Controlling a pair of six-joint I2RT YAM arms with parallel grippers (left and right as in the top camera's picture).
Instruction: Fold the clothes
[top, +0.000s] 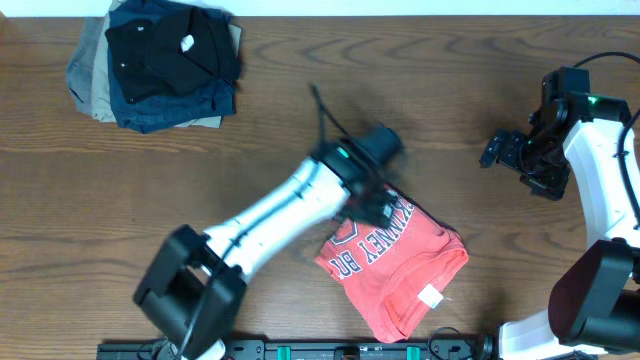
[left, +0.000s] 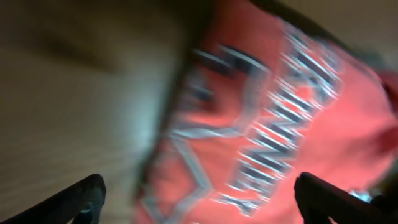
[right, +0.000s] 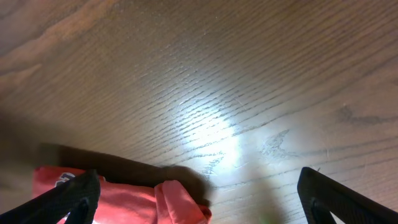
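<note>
Nearest the front edge of the dark brown wood-grain table (top: 120, 200), right of centre, a coral-red short-sleeved cotton T-shirt (top: 405, 270) is laid in a compact, rumpled bundle. Its small white neck label (top: 431, 296) is turned up on the near side, and its white-outlined navy lettering (top: 372, 240) is shown on the far-left side. The left gripper (top: 380, 208), blurred, is held just over that lettered edge; its jaws are spread wide, with nothing clasped. Farther back and well to the right, the right gripper (top: 497, 150) is held above bare wood, jaws parted and empty. A stack of folded black, navy and tan garments (top: 160, 60) is set in the far left corner.
</note>
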